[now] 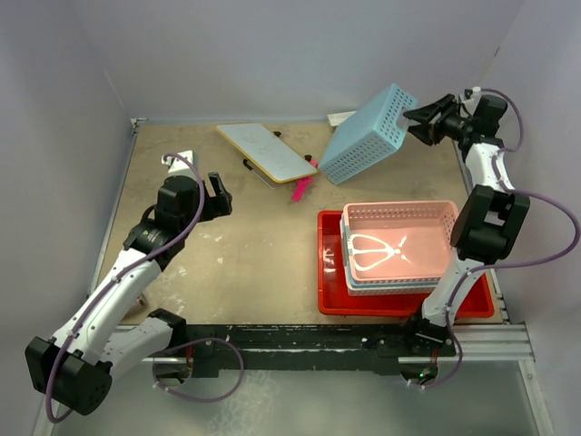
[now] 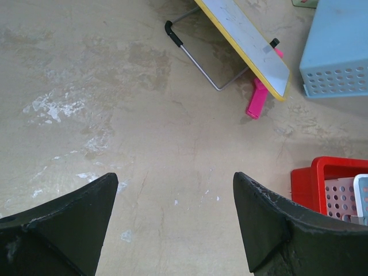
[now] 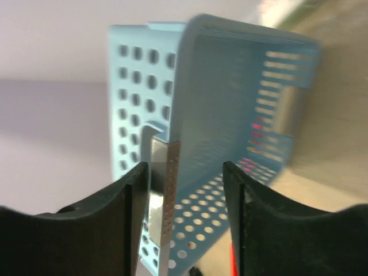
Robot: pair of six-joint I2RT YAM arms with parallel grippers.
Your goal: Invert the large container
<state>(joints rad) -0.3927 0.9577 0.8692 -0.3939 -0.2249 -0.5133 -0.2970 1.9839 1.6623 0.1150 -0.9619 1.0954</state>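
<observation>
Right gripper (image 1: pixel 416 125), jaws parted about the rim of a tilted light-blue perforated plastic basket (image 1: pixel 368 136); large red rectangular plastic tray (image 1: pixel 329 272) lies well back toward this arm's base, long axis crosswise.

Light-blue perforated basket (image 1: pixel 370 134) up top, right of centre, tilted. Left of it lies a white board with a yellow rim (image 1: pixel 266 151), with a pink marker (image 1: pixel 300 189) by its lower corner. Lower right, a pink perforated basket (image 1: pixel 399 238) is nested in another light-blue basket (image 1: pixel 390 287), with a white scissors-looking thing (image 1: pixel 379 252) inside.
</observation>
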